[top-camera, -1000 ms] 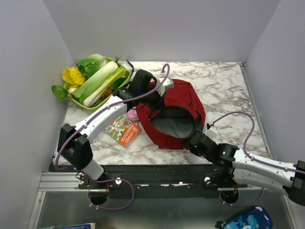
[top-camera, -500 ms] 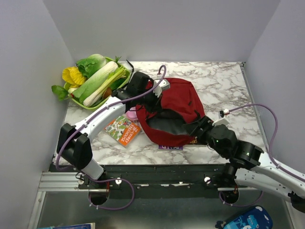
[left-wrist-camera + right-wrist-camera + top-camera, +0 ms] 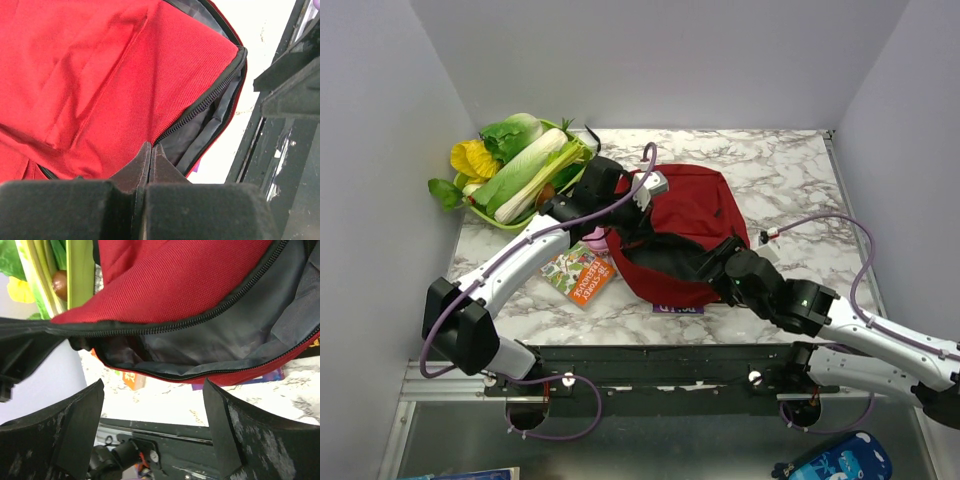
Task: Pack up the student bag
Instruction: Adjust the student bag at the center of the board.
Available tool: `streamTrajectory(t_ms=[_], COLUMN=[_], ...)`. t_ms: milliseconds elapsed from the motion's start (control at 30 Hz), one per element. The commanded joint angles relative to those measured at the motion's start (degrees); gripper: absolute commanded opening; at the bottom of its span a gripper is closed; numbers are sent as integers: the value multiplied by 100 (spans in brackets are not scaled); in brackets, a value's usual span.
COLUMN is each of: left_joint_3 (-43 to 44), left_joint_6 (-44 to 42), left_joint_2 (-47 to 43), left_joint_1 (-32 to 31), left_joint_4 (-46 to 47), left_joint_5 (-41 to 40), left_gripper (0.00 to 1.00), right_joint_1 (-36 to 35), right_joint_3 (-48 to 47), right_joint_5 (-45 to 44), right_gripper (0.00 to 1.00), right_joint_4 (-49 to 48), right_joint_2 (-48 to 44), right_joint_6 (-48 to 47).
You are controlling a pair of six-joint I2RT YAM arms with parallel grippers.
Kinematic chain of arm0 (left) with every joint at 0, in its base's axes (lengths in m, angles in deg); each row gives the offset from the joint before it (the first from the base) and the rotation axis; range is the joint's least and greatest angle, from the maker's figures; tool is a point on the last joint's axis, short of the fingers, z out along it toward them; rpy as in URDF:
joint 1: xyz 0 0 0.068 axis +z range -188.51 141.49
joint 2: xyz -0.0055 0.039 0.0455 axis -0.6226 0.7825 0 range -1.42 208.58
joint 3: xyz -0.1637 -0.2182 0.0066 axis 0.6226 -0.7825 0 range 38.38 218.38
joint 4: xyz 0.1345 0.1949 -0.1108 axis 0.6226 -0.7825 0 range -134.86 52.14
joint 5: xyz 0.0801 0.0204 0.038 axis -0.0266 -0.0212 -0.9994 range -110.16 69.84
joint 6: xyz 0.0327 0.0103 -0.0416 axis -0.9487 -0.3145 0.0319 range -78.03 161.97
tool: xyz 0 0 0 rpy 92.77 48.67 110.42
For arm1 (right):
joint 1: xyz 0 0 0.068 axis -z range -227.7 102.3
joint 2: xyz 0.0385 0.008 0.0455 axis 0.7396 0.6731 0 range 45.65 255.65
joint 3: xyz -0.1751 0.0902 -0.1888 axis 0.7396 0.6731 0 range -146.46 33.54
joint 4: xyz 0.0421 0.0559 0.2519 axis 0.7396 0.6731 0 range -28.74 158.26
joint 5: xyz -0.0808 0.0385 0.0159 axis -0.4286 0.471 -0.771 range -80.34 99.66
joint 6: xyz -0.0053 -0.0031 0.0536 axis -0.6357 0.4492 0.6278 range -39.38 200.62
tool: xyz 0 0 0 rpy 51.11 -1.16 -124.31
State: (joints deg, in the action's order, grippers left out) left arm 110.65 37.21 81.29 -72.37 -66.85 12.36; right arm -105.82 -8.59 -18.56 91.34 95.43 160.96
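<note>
The student bag point(image 3: 695, 215), a dark-red backpack with a grey lining, lies mid-table with its zippered mouth facing the near edge. My left gripper point(image 3: 642, 196) is at the bag's left upper edge. In the left wrist view its jaws point(image 3: 151, 148) are pressed together right at the zipper edge of the red flap point(image 3: 115, 75), and seem to pinch it. My right gripper point(image 3: 717, 266) is open and empty just in front of the mouth. The right wrist view shows its fingers point(image 3: 80, 415) spread below the grey lining point(image 3: 225, 340).
A green basket of vegetables point(image 3: 520, 165) stands at the back left. An orange booklet point(image 3: 580, 272) and a small pink pencil case point(image 3: 597, 240) lie left of the bag. A purple flat item point(image 3: 678, 308) pokes out under the bag's front edge.
My right arm rose and spread its jaws wider, and now its open gripper faces the bag's mouth. The mouth has narrowed, and the purple item now shows under the front edge.
</note>
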Motion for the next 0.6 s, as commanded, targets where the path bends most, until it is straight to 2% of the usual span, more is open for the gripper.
streamTrajectory(t_ms=[0,167,567], left_joint_3=[-257,-599,-732], left_joint_6=[-96,-175,-149], left_joint_2=[-379,-528,-766], left_joint_1=[-15,-85,-138], left_joint_4=[78,78,78], left_joint_5=[308,405,616], left_gripper=[0,0,0], right_joint_1=[3,3,3], right_joint_3=[-164,-23,126], right_joint_5=[-323,-552,-517], right_gripper=[88,88,88], right_joint_4=[164,-100,-3], right_joint_2=[-258,-426,427], right_joint_6=[746,948,2135])
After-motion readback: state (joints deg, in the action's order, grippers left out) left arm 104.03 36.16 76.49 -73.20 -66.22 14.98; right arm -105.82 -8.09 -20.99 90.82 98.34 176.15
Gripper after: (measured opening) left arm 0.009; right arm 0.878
